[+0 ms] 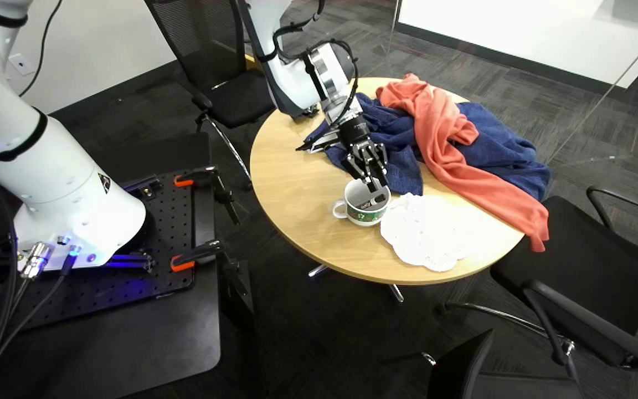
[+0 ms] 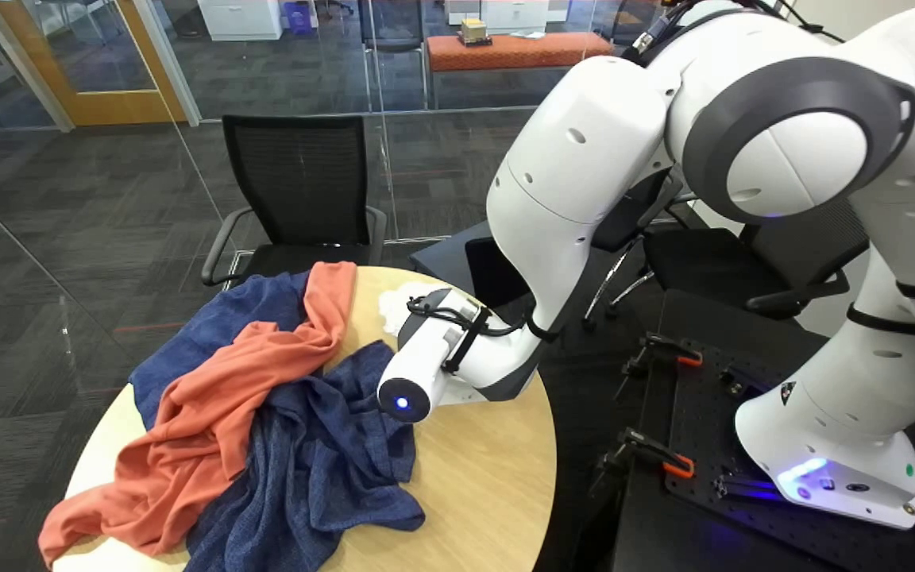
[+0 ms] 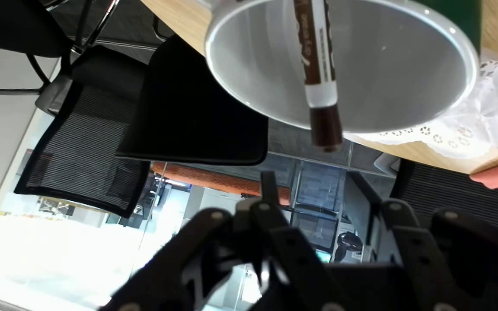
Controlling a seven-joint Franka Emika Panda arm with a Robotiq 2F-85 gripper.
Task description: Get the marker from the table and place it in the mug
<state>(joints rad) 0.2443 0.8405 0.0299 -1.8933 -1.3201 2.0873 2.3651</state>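
Observation:
The white mug [image 1: 364, 217] with a green patterned band stands upright on the round tan table [image 1: 283, 183]. The marker [image 1: 373, 201] stands leaning inside the mug. In the wrist view the marker [image 3: 316, 47] is brown and white, and its dark cap rises past the rim of the mug [image 3: 387, 65] toward the camera. My gripper [image 1: 375, 184] is just above the mug's opening. In the wrist view the fingers of my gripper [image 3: 311, 179] are apart with nothing between them, and the marker is clear of them. In an exterior view the arm hides mug, marker and gripper over the table [image 2: 497, 485].
A white lacy cloth [image 1: 427, 233] lies beside the mug. A blue cloth [image 1: 391, 138] and an orange cloth [image 1: 441, 138] cover the table's far part. A small black clump [image 1: 308, 112] lies near the edge under the arm. Black chairs [image 1: 585, 266] stand around the table.

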